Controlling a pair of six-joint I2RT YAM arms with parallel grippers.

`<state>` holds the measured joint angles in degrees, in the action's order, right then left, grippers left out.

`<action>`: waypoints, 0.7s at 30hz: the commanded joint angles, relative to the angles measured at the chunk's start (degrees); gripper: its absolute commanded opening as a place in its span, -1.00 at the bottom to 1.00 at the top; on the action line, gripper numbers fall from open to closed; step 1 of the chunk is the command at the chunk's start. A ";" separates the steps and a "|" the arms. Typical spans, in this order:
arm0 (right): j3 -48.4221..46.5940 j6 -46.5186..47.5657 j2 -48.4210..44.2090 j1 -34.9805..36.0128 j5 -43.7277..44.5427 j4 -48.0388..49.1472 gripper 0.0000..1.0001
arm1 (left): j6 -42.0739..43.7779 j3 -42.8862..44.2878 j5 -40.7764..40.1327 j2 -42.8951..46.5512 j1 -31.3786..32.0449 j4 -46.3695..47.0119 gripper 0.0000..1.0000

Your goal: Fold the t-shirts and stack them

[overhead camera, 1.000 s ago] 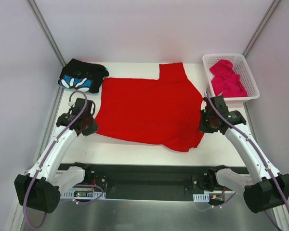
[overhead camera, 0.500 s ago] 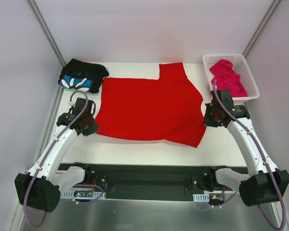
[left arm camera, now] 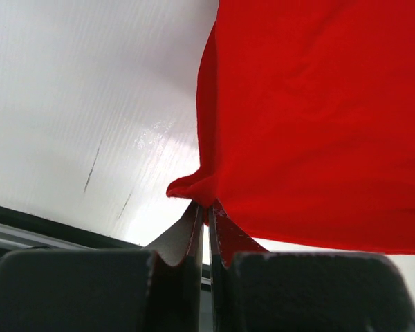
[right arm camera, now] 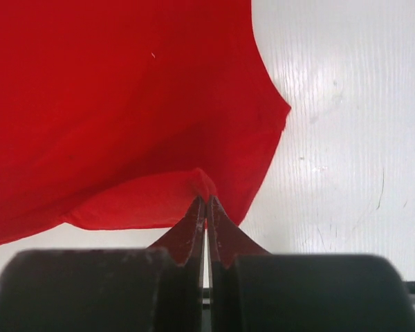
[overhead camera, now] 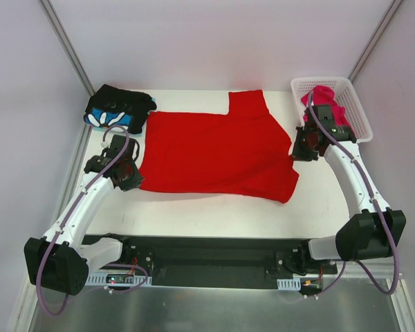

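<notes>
White surface (overhead camera: 194,207) carried the red shirt (overhead camera: 214,152) spread out between the arms; judged soft, light and limp, best held at its edges. Left wrist view showed the left hand (left arm camera: 206,207) pinched shut on a hem corner. Right wrist view showed the right hand (right arm camera: 206,202) likewise clamped on the edge; the overhead view hid both pinches.

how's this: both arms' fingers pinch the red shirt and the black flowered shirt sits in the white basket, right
Not quite. The white basket holds the magenta-pink shirt; the black flowered shirt lies outside it at the table's far left corner, as the top external view shows. The left fingers and right fingers do pinch the red shirt.
</notes>
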<state>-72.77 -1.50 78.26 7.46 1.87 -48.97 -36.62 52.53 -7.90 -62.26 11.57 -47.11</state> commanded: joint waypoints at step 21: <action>-23.37 0.27 12.18 -0.52 -5.65 -4.55 -0.99 | 0.41 -2.17 0.78 6.01 0.03 -3.33 -1.00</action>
<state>-91.98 -1.45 90.19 7.33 -2.87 -52.62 -36.64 50.59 -7.33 -56.97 11.57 -47.92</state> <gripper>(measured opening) 0.012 0.011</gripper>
